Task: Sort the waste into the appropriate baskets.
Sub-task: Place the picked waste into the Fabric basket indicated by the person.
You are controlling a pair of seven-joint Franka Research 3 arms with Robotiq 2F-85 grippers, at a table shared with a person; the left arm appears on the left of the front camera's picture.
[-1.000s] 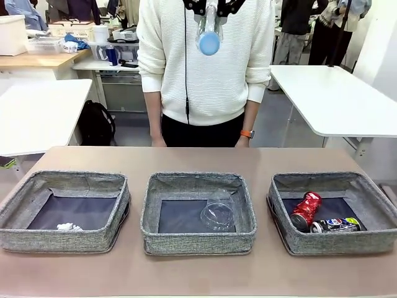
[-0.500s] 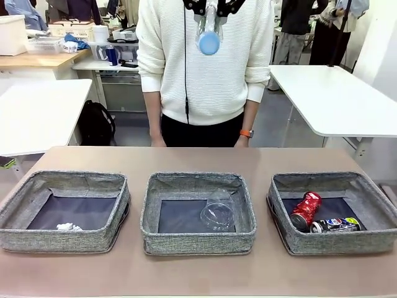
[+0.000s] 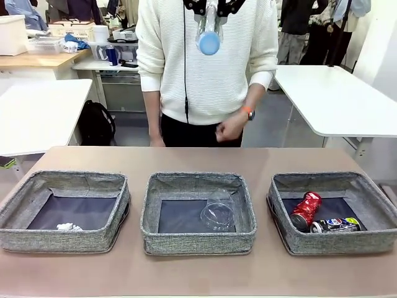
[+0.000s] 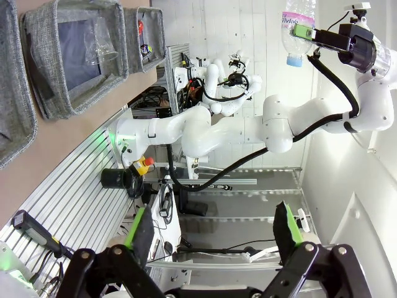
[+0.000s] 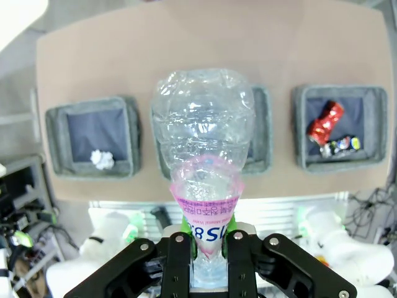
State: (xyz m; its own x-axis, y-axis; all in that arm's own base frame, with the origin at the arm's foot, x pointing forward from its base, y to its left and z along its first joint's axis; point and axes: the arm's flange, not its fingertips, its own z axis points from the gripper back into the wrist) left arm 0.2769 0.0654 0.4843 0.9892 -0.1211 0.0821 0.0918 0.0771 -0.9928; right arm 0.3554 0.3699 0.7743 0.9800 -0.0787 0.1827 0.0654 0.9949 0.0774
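High above the table my right gripper [image 3: 211, 6] is shut on a small clear bottle [image 3: 208, 31] with a purple label, its blue cap pointing toward the front camera. The right wrist view looks past that bottle [image 5: 202, 130], held in the gripper [image 5: 208, 239], to three grey baskets below. A crumpled paper wad [image 3: 69, 226] lies in the left basket [image 3: 62, 239]. A clear plastic cup [image 3: 217, 214] lies in the middle basket [image 3: 198, 242]. The right basket [image 3: 338, 243] holds a crushed red can [image 3: 306, 210] and a dark printed can [image 3: 335, 224]. My left gripper [image 4: 214, 230] is open and empty, well off the table.
A person in a white sweater stands at the far side, one hand [image 3: 231, 129] raised in front of the body. Bare brown tabletop [image 3: 198, 158] lies between the baskets and the person. Behind are white tables [image 3: 335, 99].
The person's hand on the picture's right has come up in front of the body. The grippers, bottle and baskets have not moved.
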